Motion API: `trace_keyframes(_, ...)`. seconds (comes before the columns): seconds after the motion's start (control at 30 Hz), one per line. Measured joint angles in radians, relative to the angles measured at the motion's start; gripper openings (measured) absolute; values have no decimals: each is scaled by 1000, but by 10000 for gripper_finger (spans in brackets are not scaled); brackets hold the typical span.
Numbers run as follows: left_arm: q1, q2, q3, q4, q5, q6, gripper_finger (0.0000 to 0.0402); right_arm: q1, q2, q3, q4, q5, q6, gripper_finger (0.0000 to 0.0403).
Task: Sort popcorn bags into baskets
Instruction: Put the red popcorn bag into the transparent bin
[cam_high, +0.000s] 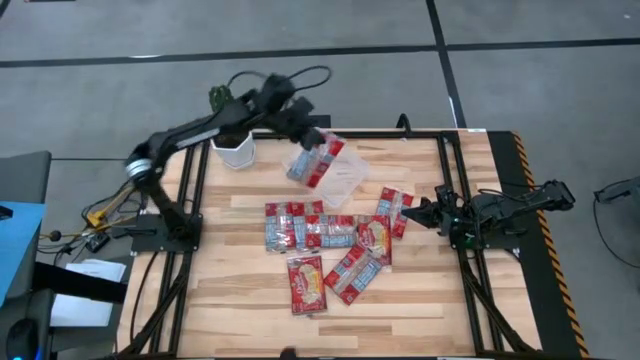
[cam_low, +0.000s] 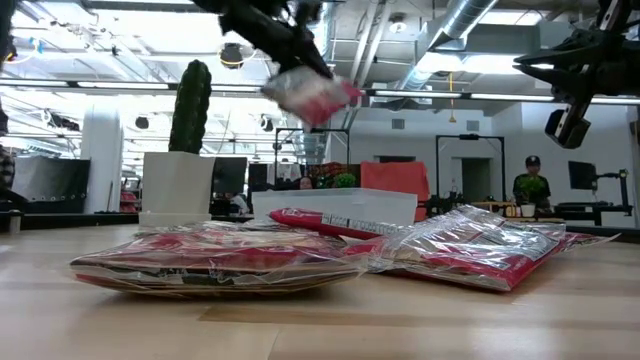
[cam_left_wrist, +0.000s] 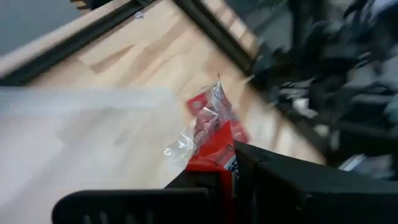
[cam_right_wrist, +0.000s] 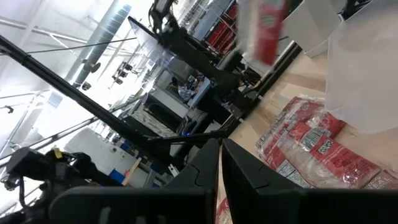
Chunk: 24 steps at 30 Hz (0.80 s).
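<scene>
A: Where's my left tool?
B: Pinching one popcorn bag above the clear basket, near the bench's far edge.
A: The right tool?
B: Slightly open at the right edge. Other bags lie mid-bench; I can't read their print.

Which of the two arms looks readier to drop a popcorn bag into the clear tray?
The left: its hand holds a popcorn bag above the clear tray. The right hand waits empty beside the pile.
</scene>
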Motion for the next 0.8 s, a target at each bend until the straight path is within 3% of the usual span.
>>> trace_keyframes(0.13,41,177,204,-148,4,168,0,0,0,0,-4,0,-1,47)
trace_keyframes(0.27,77,305,304,-212,47,242,0,0,0,0,-4,0,-1,47)
trace_keyframes(0.5,139,406,315,-215,43,299,0,0,0,0,-5,2,-2,47)
trace_keyframes(0.8,170,450,313,-216,41,293,7,-1,0,0,-12,23,-6,47)
